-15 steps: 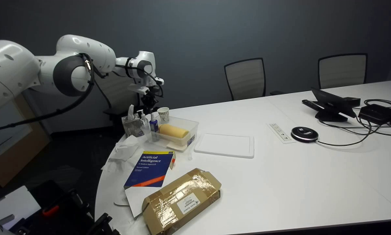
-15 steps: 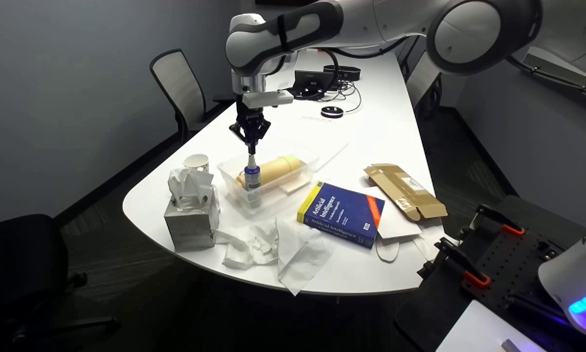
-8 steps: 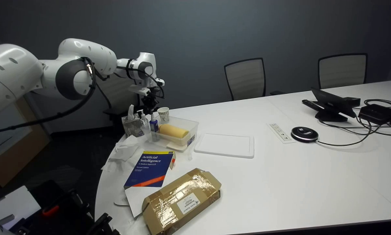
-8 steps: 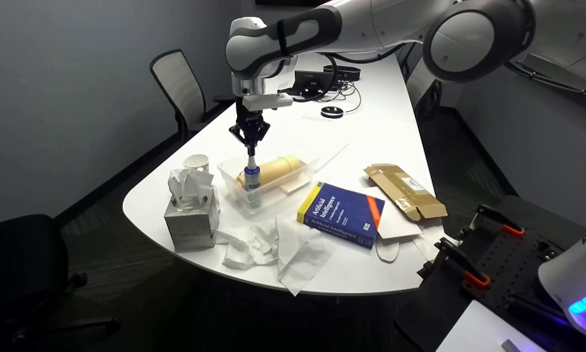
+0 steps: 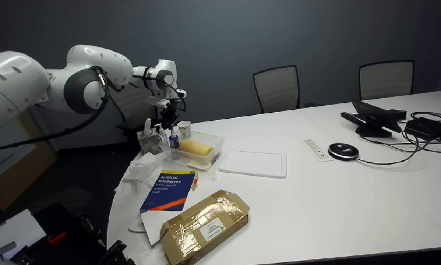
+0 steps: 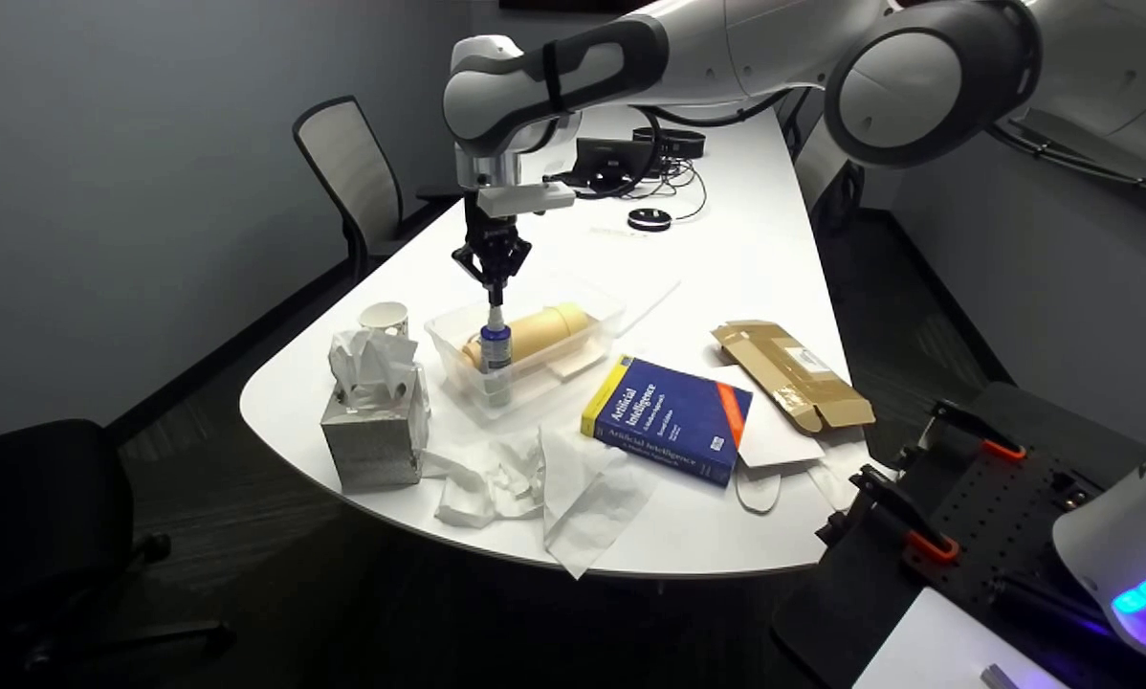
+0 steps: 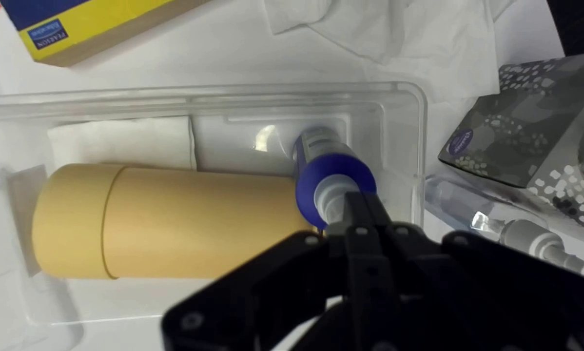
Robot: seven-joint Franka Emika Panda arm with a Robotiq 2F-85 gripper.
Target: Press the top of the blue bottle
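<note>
Wrist view | my jaws pressed together, presumably for pushing, at white nozzle (image 7: pixel 332 201) of upright blue plastic bottle (image 7: pixel 331 163) | contact unclear | clear plastic bin (image 7: pixel 418 141) likely steadies it

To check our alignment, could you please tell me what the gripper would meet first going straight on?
Likely the white top of the blue bottle, below the gripper; whether they touch is unclear.
</note>
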